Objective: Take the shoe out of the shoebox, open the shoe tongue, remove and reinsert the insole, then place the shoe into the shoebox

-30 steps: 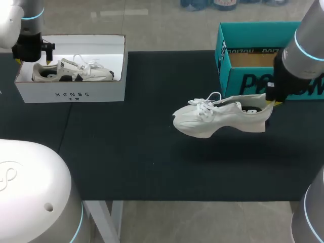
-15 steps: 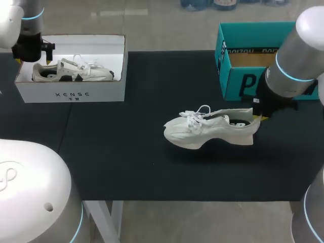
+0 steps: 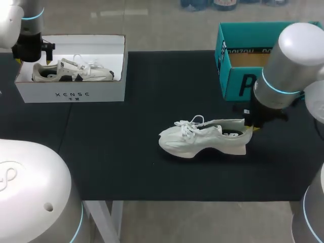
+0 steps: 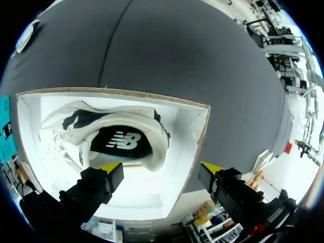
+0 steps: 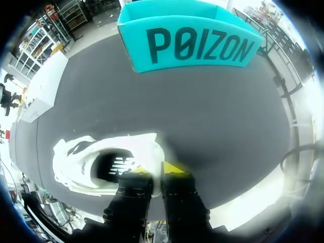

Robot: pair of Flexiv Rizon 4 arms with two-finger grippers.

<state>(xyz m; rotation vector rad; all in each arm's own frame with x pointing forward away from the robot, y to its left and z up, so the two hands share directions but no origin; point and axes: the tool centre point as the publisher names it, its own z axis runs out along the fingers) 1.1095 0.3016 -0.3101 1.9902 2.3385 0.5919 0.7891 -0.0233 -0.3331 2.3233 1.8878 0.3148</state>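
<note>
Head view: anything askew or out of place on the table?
Nothing stands out. The white shoe is held sole down just above the mat, not tipped, its heel pinched by the right gripper. The teal shoebox stands upright behind it. The other shoe lies inside the white box under the open left gripper.

The white sneaker (image 3: 202, 137) is held upright, sole down, a little toward 3 o'clock of centre. Its toe points to 9 o'clock and its heel to 3 o'clock. Its laces (image 3: 190, 124) lie loose, and the dark insole (image 5: 119, 164) shows through the opening. The teal shoebox (image 3: 235, 83) stands open at about 1 o'clock from it, apart, with brown cardboard inside.
</note>
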